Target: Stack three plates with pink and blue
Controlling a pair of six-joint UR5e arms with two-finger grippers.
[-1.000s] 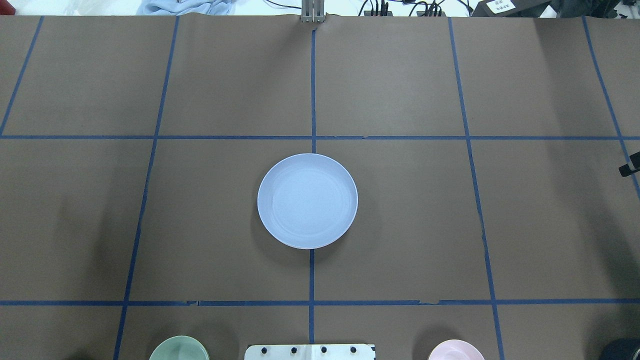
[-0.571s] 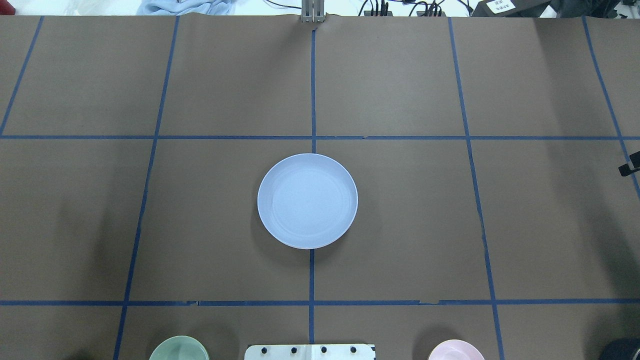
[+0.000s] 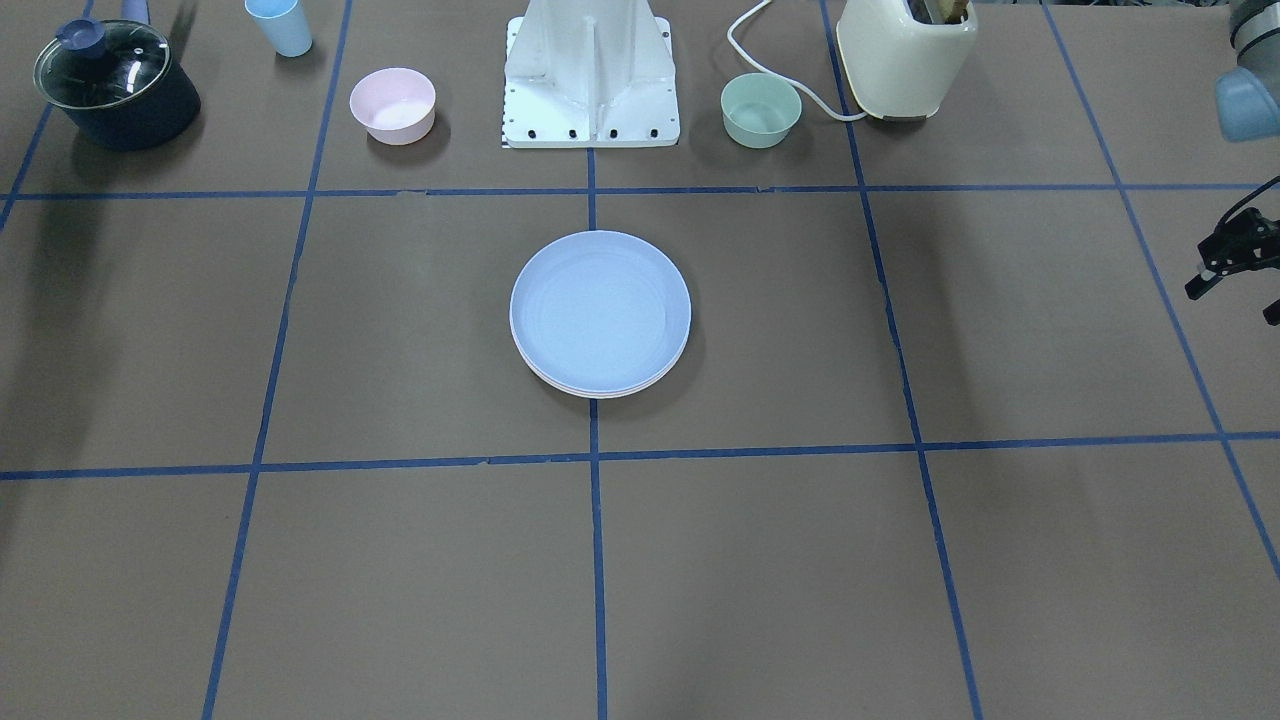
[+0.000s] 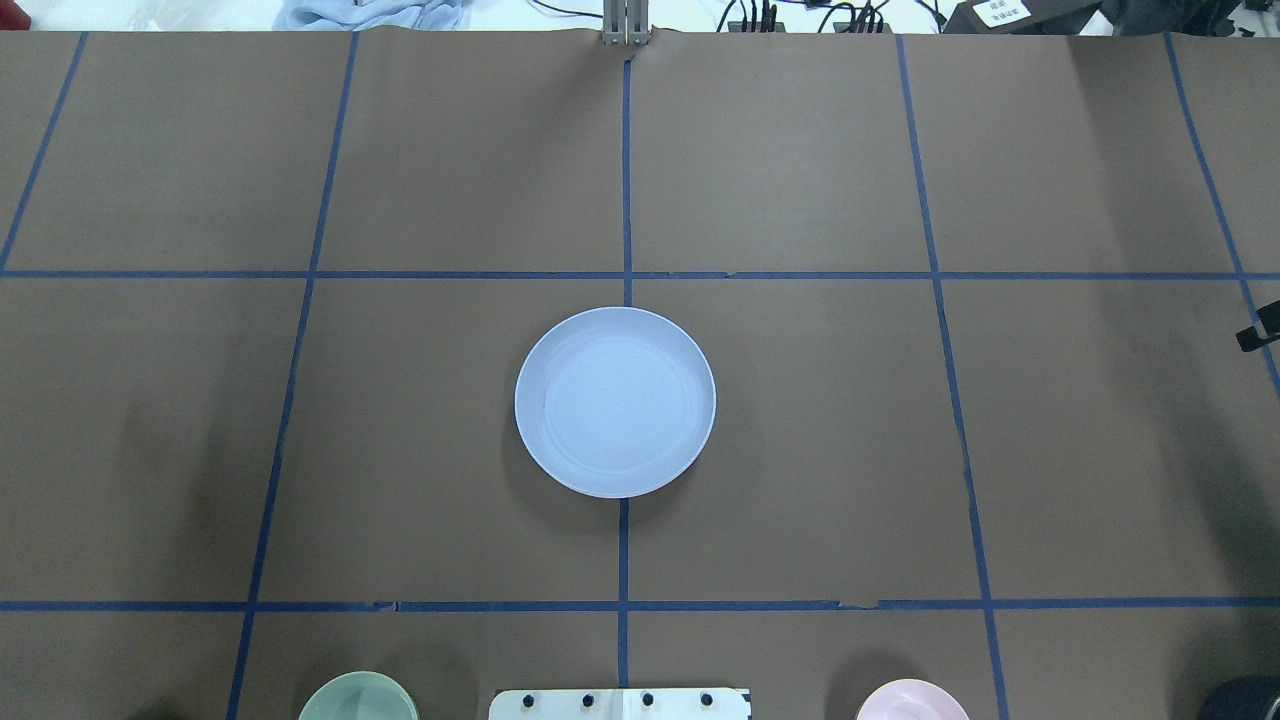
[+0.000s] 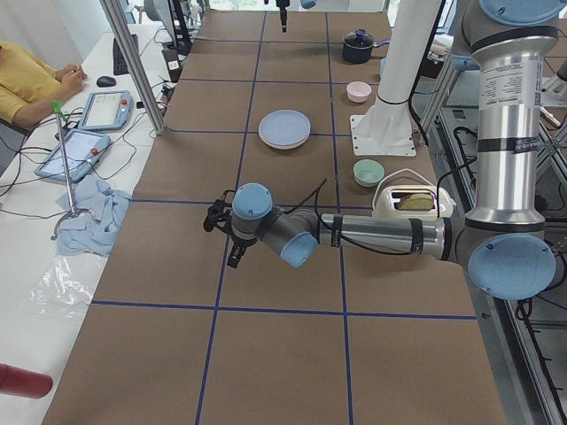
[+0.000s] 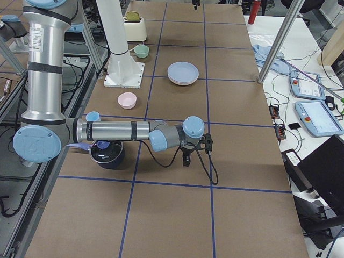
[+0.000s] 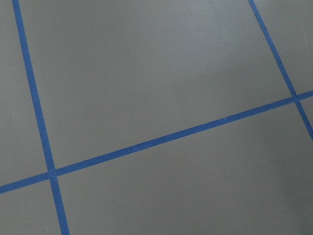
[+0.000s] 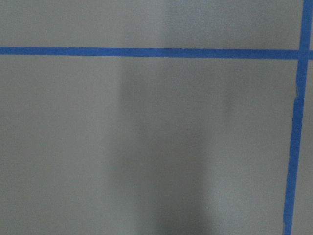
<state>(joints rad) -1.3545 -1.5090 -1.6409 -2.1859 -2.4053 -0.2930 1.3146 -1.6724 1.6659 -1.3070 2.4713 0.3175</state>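
Stacking is judged done, the blue plate (image 4: 615, 400) lying atop the stack (image 3: 598, 392) at the counter's (image 4: 800, 480) centre; only withdrawal is called for, the left tool (image 3: 1232, 300) being spread, and the right tool (image 4: 1258, 335) too.

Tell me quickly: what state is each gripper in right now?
Left gripper: open, holding nothing.
Right gripper: open, holding nothing.

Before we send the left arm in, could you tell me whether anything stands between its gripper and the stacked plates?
Nothing visible does. The left gripper hangs off to the side, and only table surface lies between it and the plates. The green bowl and toaster sit nearer the robot's base.
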